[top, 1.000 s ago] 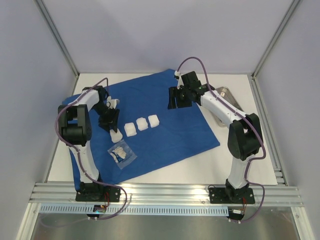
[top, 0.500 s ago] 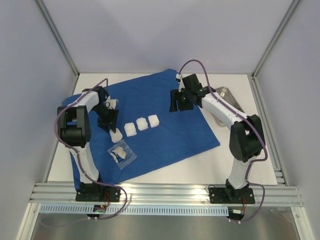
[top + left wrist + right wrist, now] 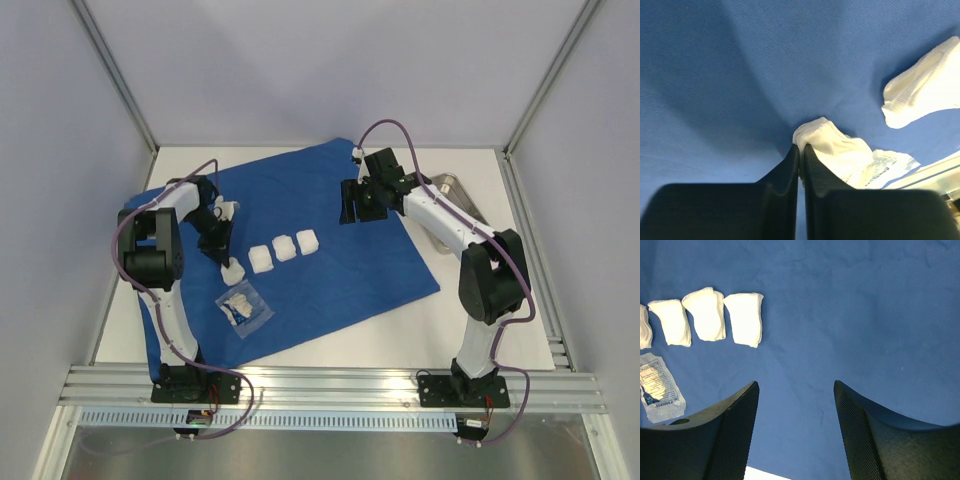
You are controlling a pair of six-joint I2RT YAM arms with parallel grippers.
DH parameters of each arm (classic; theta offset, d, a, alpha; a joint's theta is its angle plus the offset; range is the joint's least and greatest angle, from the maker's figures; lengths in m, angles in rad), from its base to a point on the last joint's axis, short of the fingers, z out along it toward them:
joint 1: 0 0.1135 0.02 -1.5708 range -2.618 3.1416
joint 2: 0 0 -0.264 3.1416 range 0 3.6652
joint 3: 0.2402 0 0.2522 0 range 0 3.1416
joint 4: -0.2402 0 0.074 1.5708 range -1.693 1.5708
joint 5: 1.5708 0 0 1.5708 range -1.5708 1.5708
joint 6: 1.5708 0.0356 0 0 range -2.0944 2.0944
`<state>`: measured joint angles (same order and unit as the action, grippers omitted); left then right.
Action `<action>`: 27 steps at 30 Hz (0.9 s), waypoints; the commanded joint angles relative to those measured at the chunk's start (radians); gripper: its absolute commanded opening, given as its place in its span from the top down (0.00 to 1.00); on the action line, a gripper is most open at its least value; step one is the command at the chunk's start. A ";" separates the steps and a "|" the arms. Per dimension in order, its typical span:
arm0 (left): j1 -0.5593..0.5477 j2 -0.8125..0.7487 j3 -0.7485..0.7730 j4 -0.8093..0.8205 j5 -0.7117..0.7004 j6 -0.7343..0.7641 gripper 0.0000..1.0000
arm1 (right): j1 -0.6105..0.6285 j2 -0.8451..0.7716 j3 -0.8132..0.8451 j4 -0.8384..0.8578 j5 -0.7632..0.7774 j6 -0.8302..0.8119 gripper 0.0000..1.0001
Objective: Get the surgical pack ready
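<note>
The drape (image 3: 330, 260) is spread flat over the middle and left of the worktop (image 3: 470, 330), with one corner reaching toward the far edge. The tray (image 3: 452, 186) is seen near the far right corner of the worktop, beside the drape and partly hidden behind the right arm.

A diagonal row of four gauze squares (image 3: 285, 247) is laid on the left half of the drape. A clear packet (image 3: 243, 308) is placed just nearer than the row, toward the near left corner.

The left gripper (image 3: 227, 260) is lowered onto the drape at the near-left end of the row. In the left wrist view its fingers (image 3: 790, 165) are pressed together, and their tips touch a raised corner of the end square (image 3: 832, 145). Whether any gauze is caught between them cannot be told.

The right gripper (image 3: 350, 205) is held above the far middle of the drape. Its fingers (image 3: 740, 420) are set wide apart, and only bare blue cloth is seen between them.
</note>
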<state>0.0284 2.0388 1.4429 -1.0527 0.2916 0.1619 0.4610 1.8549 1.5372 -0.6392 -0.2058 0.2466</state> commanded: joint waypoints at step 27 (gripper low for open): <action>-0.140 -0.088 0.223 -0.081 0.293 0.139 1.00 | 0.002 -0.042 0.057 0.013 -0.029 0.000 0.36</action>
<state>-0.1280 1.8870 1.5948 -1.1809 0.6121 0.2928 0.4610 1.8549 1.5536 -0.6388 -0.2199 0.2462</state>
